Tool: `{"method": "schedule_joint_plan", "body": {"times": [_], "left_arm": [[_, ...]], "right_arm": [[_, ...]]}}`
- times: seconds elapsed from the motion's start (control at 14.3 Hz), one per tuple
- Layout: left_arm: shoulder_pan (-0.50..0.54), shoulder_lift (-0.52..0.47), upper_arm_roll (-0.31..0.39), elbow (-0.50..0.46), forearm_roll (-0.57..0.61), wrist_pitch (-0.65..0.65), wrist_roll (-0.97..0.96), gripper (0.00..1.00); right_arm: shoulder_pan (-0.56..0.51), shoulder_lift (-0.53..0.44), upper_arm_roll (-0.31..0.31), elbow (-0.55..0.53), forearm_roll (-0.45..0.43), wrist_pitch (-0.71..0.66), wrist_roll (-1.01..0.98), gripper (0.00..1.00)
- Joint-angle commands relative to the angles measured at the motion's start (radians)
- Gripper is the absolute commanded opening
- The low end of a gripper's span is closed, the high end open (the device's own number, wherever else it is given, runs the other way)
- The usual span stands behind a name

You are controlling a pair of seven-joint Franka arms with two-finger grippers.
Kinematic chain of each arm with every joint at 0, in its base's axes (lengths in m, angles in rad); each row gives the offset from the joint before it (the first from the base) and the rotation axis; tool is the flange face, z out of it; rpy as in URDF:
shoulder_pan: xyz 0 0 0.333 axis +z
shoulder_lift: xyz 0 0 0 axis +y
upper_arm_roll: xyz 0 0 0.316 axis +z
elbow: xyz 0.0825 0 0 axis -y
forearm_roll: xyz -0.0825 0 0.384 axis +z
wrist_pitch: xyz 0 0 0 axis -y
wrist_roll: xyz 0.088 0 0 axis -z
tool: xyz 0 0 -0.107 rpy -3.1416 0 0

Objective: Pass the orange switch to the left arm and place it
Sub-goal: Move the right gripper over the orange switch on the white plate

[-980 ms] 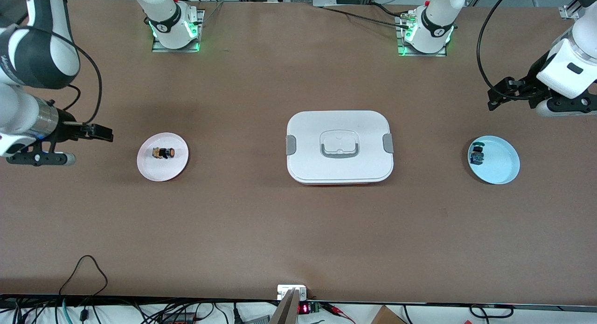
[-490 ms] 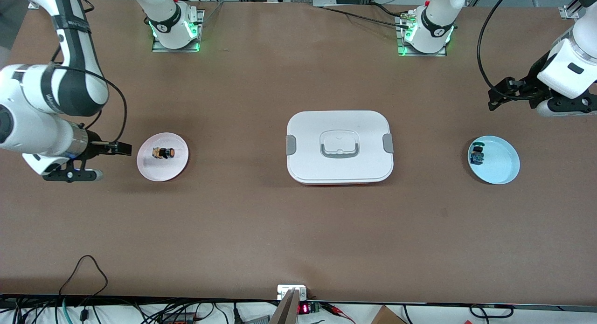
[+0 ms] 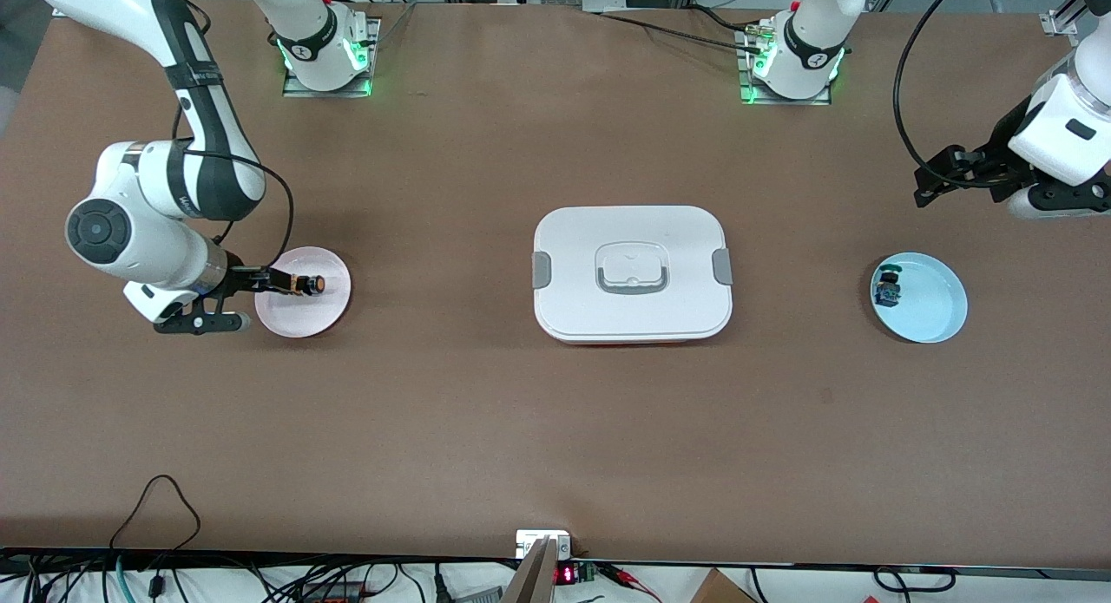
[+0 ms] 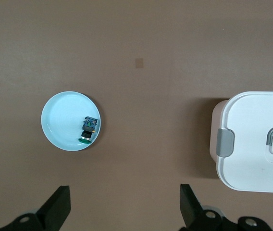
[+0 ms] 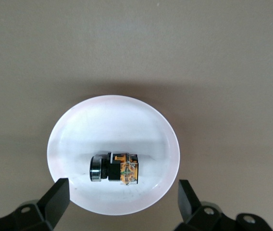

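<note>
The right gripper (image 3: 279, 280) hangs over the pink plate (image 3: 321, 317), its two fingers (image 5: 57, 199) spread wide with nothing between them; in the right wrist view they straddle the plate's rim and the orange switch (image 5: 113, 168) lies in the gap's line but apart from both. The switch rests on its side inside the pink plate, toward the right arm's end of the table, its orange cap (image 3: 318, 284) showing in the front view just past the fingertips. Behind the jaws the right wrist is bent so the hand points nearly straight down over the plate's edge, the forearm rising from it and the upper links running back up to the base at the table's top edge.

The left gripper (image 3: 927, 185) waits in the air over bare table beside the blue plate (image 3: 942, 312), fingers (image 4: 59, 207) likewise wide apart and holding nothing. The blue plate holds a small blue-and-green switch (image 3: 887, 288).

The box (image 3: 633, 273) sits closed at the table's middle, between the two plates and well apart from both grippers.
</note>
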Motion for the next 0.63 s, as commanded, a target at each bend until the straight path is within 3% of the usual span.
{"method": "schedule_joint_plan", "body": {"times": [0.0, 0.28, 0.56], "left_arm": [[0.006, 0.012, -0.004, 0.023, 0.020, -0.015, -0.004, 1.00], [0.006, 0.012, -0.004, 0.025, 0.020, -0.015, -0.004, 1.00], [0.006, 0.012, -0.004, 0.025, 0.020, -0.015, -0.004, 1.00]], "right_arm": [[0.006, -0.025, 0.001, -0.089, 0.005, 0.084, -0.005, 1.00], [0.025, -0.016, 0.002, -0.189, 0.005, 0.236, -0.007, 1.00], [0.037, -0.002, 0.001, -0.218, 0.005, 0.266, -0.007, 1.00]]}}
